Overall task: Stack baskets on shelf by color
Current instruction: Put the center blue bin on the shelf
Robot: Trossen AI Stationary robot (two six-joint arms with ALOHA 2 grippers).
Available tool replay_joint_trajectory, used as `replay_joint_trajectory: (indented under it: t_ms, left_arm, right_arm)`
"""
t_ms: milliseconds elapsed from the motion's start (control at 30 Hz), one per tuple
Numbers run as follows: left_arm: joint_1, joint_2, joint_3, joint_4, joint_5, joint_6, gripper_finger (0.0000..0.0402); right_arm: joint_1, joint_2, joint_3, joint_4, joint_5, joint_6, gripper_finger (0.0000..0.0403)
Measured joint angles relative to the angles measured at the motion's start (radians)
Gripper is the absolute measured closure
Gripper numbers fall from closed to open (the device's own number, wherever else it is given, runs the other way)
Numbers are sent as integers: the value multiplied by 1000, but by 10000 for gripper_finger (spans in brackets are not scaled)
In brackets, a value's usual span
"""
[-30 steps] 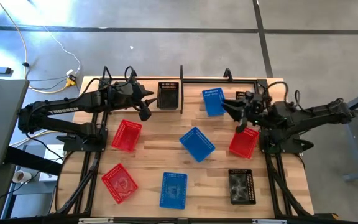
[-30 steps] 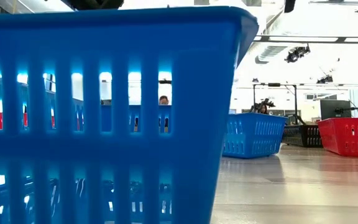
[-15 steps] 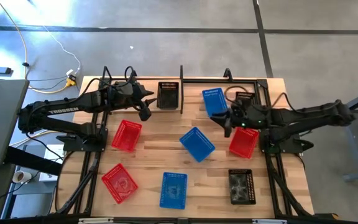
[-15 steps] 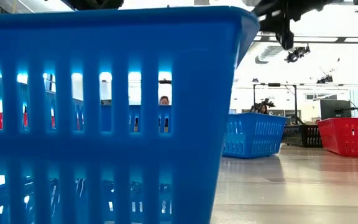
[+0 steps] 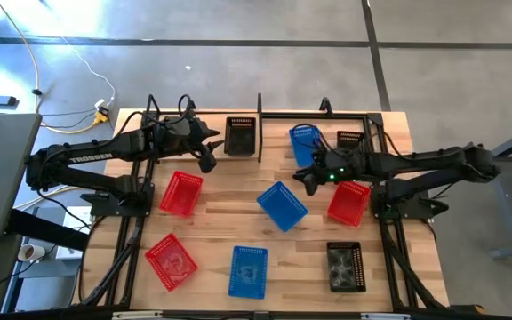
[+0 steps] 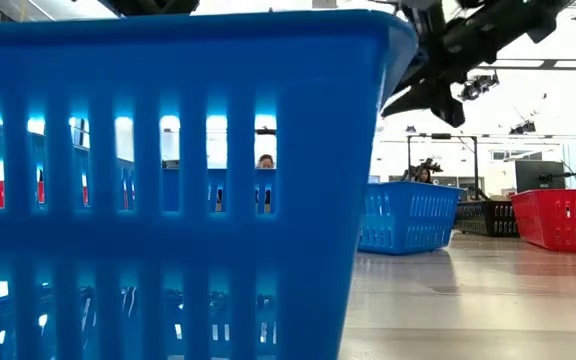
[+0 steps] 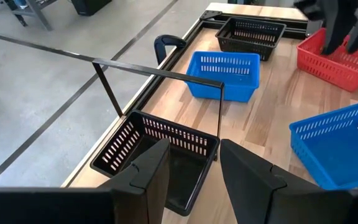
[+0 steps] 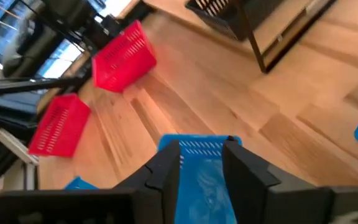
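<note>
Both claw fingers (image 8: 166, 171) apart, empty.

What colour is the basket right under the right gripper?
Blue, best seen in the high view, below the right gripper.

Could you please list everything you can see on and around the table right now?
Blue baskets: three; one at the shelf's right section, one mid-table, one at the near edge.
Red baskets: three; two on the left, one on the right.
Black baskets: three; two on the shelf, one near right.
Shelf: one, wood with black frame, far edge.
Table: one, wooden.
Left gripper: jaws open, beside the black basket.
Right gripper: jaws open, above the mid-table blue basket.
</note>
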Motion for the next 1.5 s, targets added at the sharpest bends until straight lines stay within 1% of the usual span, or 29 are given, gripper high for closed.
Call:
replay_joint_trajectory:
  t_ms: [133,233,333,533,633,967,1133,1267,1400,1500]
  left_arm:
    - [0,0,0,0,0,-5,270]
    - [0,0,0,-14,1,-32,270]
    - [0,0,0,-42,16,-53,270]
    - [-3,0,0,-107,34,-82,270]
    - [-11,0,0,-129,34,-88,270]
    - [-55,0,0,-145,36,-130,270]
    - [-87,0,0,-146,36,-153,270]
    - [-109,0,0,-150,36,-196,270]
    - [-128,0,0,-150,39,-244,270]
    - [-143,0,0,-150,60,-261,270]
  right_arm:
    - [-20,58,0,2,-43,1,262]
    - [-32,100,0,1,-63,34,238]
    - [-42,137,0,9,-109,44,223]
    - [-45,210,0,34,-149,44,220]
    - [-45,242,0,34,-152,44,220]
    - [-44,340,0,93,-200,41,220]
    - [-44,377,0,90,-210,49,220]
    - [-44,391,0,88,-222,50,232]
    - [-44,390,0,84,-222,51,272]
    - [-44,390,0,84,-221,50,304]
